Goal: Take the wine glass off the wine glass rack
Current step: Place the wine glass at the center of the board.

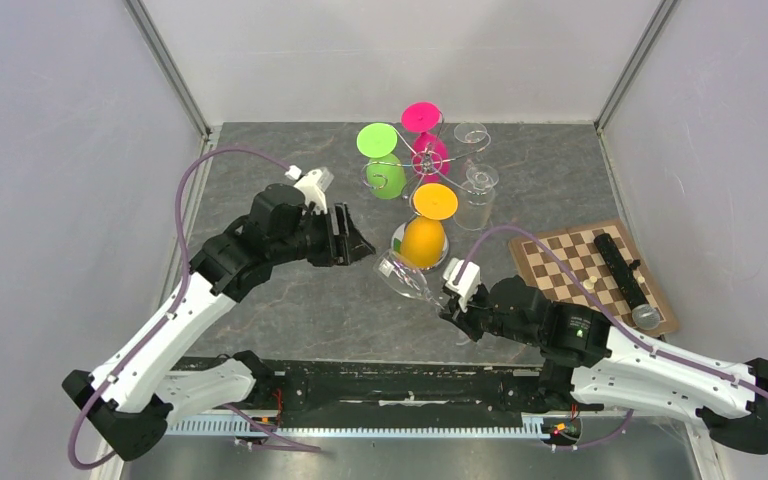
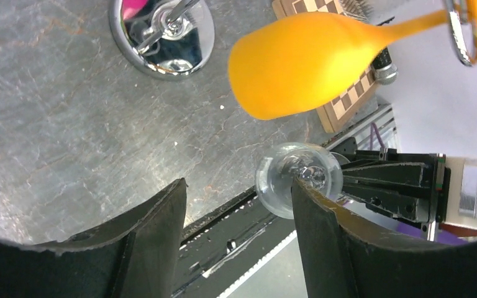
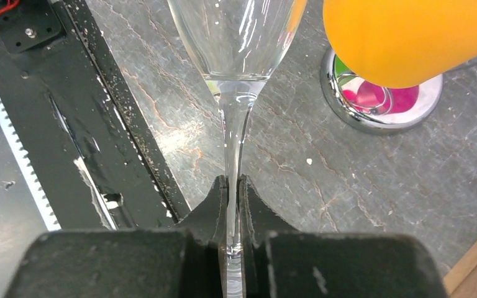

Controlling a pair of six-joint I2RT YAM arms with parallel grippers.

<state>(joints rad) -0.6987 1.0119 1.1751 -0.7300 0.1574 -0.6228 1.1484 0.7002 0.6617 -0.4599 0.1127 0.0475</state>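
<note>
The chrome wine glass rack (image 1: 447, 150) stands at the table's middle back. An orange glass (image 1: 425, 240), a green glass (image 1: 385, 175), a pink glass (image 1: 428, 155) and a clear glass (image 1: 479, 190) hang on it. My right gripper (image 1: 444, 300) is shut on the stem of a clear wine glass (image 1: 400, 270) and holds it tilted, off the rack, in front of the orange glass. The right wrist view shows the stem (image 3: 232, 143) pinched between the fingers (image 3: 251, 208). My left gripper (image 1: 360, 250) is open and empty, just left of that glass (image 2: 298, 177).
A chessboard (image 1: 560, 275) lies at the right with a black microphone with a grey mesh head (image 1: 646, 316) on it. The rack's mirrored base (image 2: 161, 34) also shows in the right wrist view (image 3: 379, 115). Grey walls enclose the table.
</note>
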